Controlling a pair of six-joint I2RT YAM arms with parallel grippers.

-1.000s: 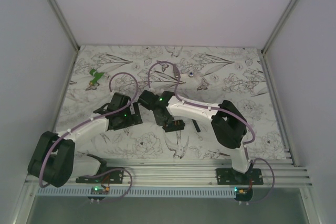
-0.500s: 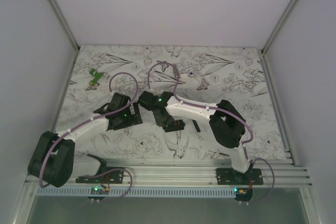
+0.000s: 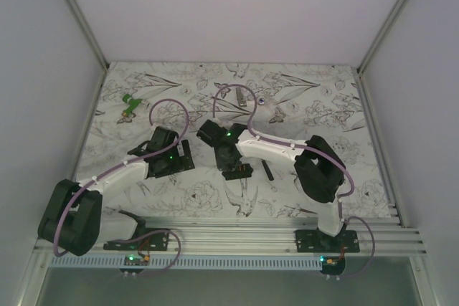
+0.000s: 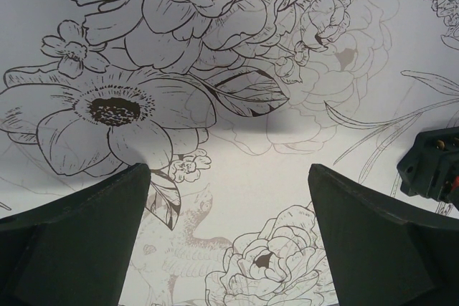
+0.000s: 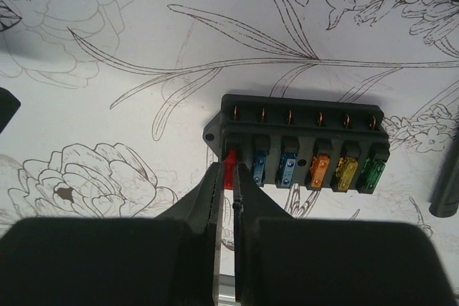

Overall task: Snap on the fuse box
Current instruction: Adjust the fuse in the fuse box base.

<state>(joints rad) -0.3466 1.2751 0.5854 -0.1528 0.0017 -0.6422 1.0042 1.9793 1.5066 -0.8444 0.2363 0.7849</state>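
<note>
Black rectangular plastic fuse box (image 5: 301, 130) lies flat on the floral-print surface (image 5: 107, 105), front-centre btwn the two arms. Right pincer (image 5: 231, 183) is narrowed to a slit, pinching the small red blade fuse (image 5: 229, 165) at the box's end slot, leftmost in the right wrist view. The five other fuses (image 5: 320, 170) (two blue, orange, yellow, green) sit level in their slots. Can't tell if the red one has clicked home. Left pincer (image 4: 229, 173) is wide, empty, hovering just beside the box, not touching it. Judgement: nearly done. What's left is prob. pressing the red fuse down fully, then letting go. No cover in view.
</note>
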